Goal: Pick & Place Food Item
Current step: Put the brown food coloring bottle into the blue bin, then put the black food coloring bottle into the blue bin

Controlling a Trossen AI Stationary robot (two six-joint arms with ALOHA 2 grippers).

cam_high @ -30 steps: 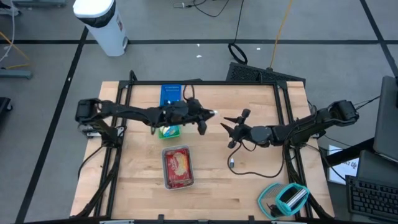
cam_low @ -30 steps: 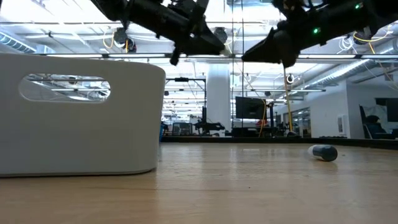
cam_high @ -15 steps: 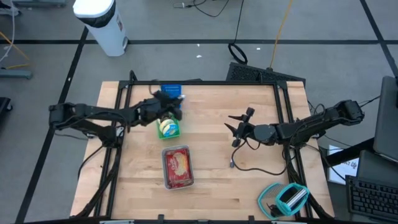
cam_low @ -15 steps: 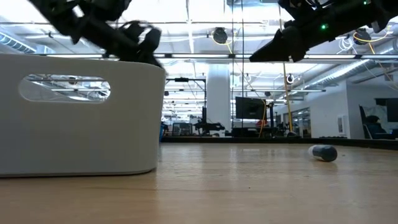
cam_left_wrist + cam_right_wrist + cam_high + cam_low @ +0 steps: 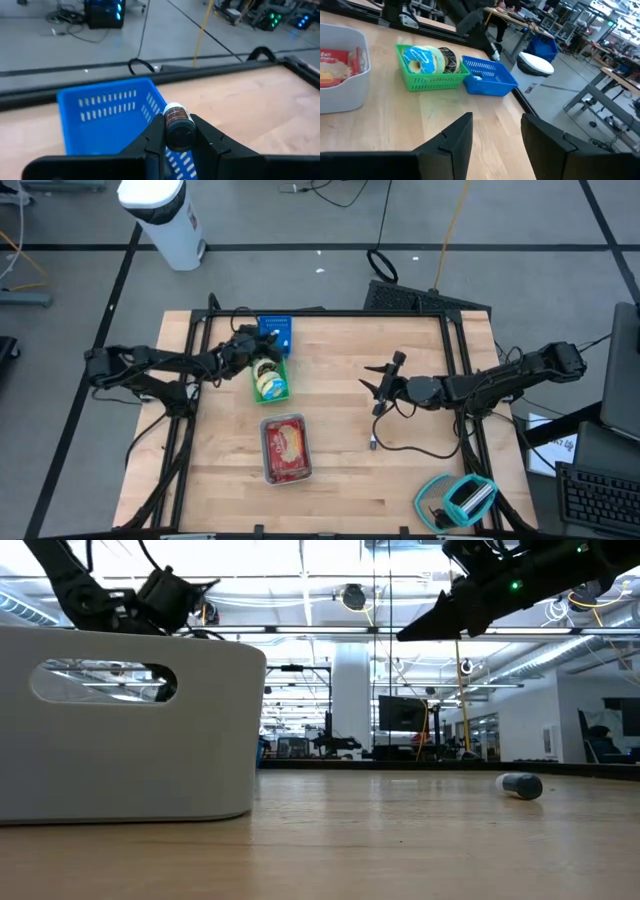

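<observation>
One small brown bottle [image 5: 178, 131] sits pinched between the left gripper [image 5: 180, 137] fingers, held just above the blue basket [image 5: 112, 112], probably ready to drop in. Its label is too small to read. The green basket [image 5: 270, 385] beside holds doughnuts. The right gripper [image 5: 383, 387] waits over the table, fingers spread, empty.

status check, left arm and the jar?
Left gripper shut on small jar, over blue basket. Right gripper open, idle mid-table. Nothing in the way.
</observation>
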